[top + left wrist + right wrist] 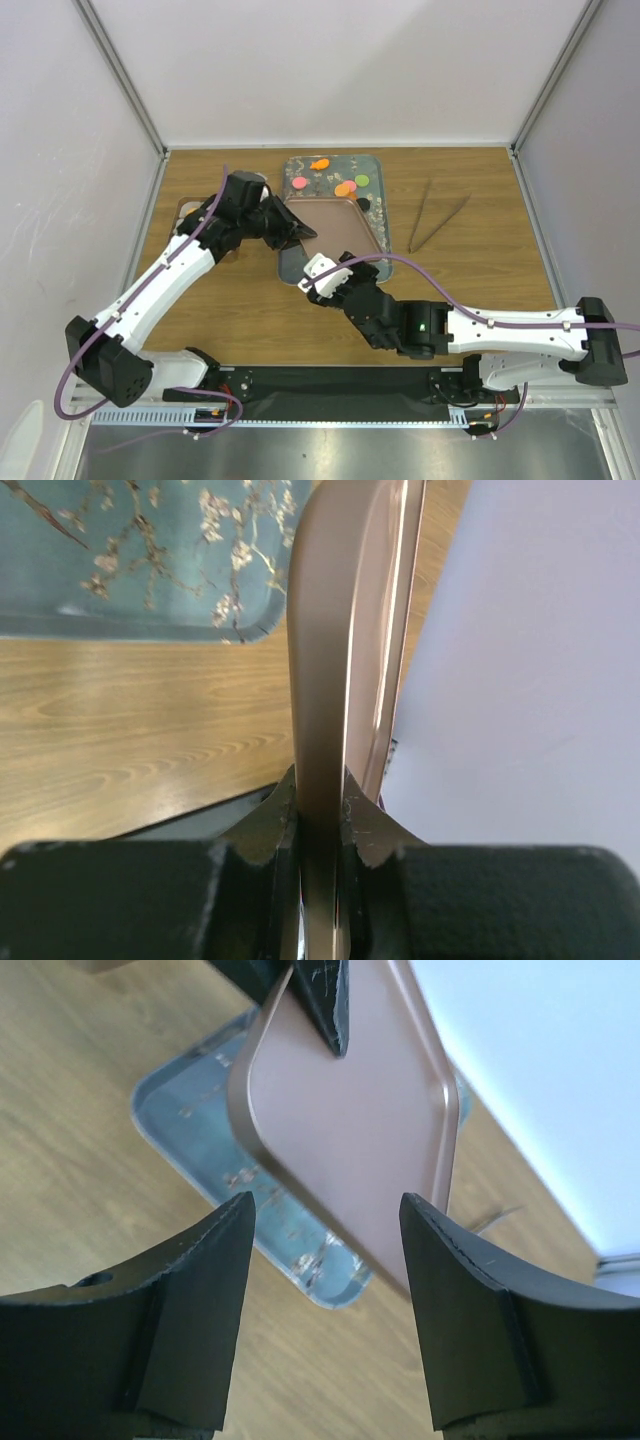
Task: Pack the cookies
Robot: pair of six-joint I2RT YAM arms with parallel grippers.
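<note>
**Left gripper** (320, 802): its jaws are clamping the left edge of a brown tray (340, 225), which is showing edge-on in the left wrist view. The gripper is holding this tray over the near half of a floral tray (372, 165). The brown tray is not touching the floral tray.

**Right gripper** (325, 1250): its jaws are standing wide apart and gripping nothing. It is hovering over the middle of the floral tray's near edge, just beside the brown tray's near edge and facing its upper side.

**Cookies** (345, 188): these are lying on the far half of the floral tray, beyond the brown tray. An orange piece is sitting farthest back and a pink disc to the left. An orange, a pink and a green disc are lying close together near the middle, and a black disc is lying beside the brown tray's far right corner.

**Sticks** (440, 222): two thin sticks are lying on the wooden table (480, 270), right of both trays.
</note>
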